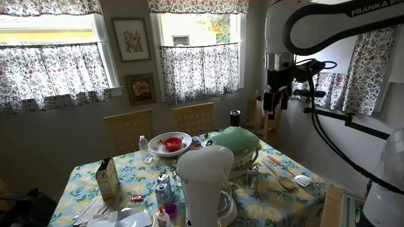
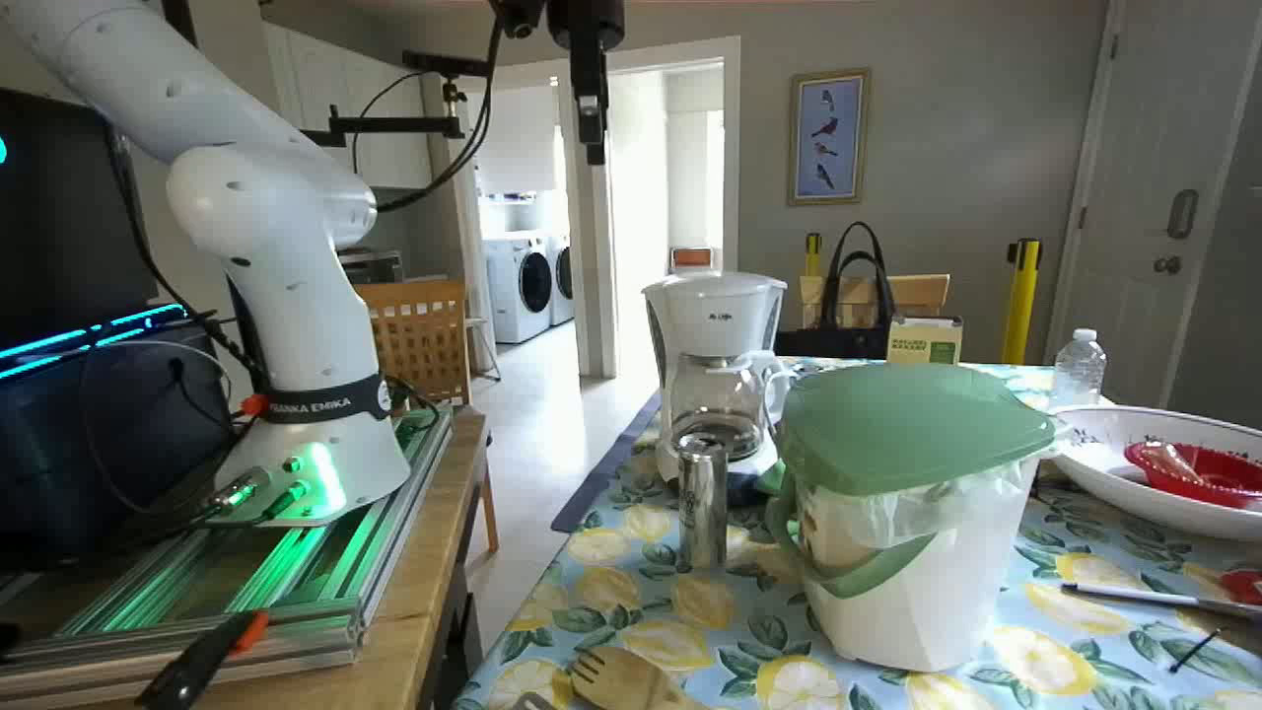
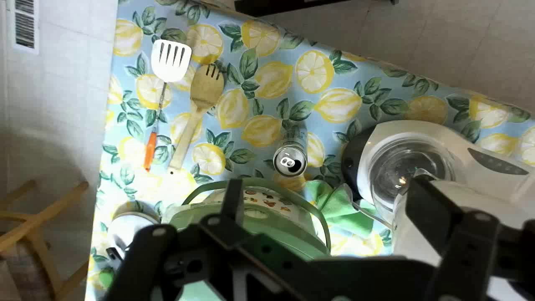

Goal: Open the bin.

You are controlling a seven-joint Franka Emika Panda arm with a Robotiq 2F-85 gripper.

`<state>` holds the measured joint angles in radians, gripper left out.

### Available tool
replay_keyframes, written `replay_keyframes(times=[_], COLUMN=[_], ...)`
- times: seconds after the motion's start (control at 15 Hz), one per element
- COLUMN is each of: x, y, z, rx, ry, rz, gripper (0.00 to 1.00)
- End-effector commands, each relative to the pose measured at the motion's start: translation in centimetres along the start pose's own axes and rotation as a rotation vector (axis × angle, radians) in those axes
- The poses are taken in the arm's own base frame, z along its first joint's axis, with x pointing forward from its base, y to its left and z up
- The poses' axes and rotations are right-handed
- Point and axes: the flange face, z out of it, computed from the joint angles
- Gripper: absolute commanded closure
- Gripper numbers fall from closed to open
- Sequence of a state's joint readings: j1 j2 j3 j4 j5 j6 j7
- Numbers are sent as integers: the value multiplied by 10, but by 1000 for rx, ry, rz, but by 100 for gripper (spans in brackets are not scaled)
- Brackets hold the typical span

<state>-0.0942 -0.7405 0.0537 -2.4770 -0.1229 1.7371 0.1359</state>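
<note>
The bin has a green lid (image 1: 235, 139) that lies down over the cream-white body (image 2: 917, 597). A clear liner sticks out beneath the lid rim, and the green handle (image 2: 868, 572) hangs down at the side. In the wrist view the bin (image 3: 288, 234) is partly hidden behind my gripper's linkage. My gripper (image 1: 277, 107) hangs well above the table, higher than the bin and apart from it. Its fingers are wide apart with nothing between them in the wrist view (image 3: 330, 200). In an exterior view the gripper (image 2: 592, 128) shows edge-on.
A white coffee maker (image 1: 202, 176) stands close beside the bin. A silver can (image 2: 703, 503) stands by the bin's handle side. A wooden fork (image 3: 207, 88) and a slotted spatula (image 3: 170, 62) lie nearby. A white bowl (image 1: 157, 148) and a bottle (image 1: 145, 149) stand on the table.
</note>
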Motion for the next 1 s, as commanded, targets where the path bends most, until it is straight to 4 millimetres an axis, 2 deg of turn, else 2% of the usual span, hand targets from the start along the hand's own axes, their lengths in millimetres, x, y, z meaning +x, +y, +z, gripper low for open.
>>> replay_keyframes(times=[0.0,0.47,0.67,0.93], x=[0,0,9,25], y=[0,0,9,28], z=[-1,-1,19,47], rx=[0,0,20,51], ry=[-1,-1,-42,21], rz=[0,0,49,76], gripper=[0,0,0,0])
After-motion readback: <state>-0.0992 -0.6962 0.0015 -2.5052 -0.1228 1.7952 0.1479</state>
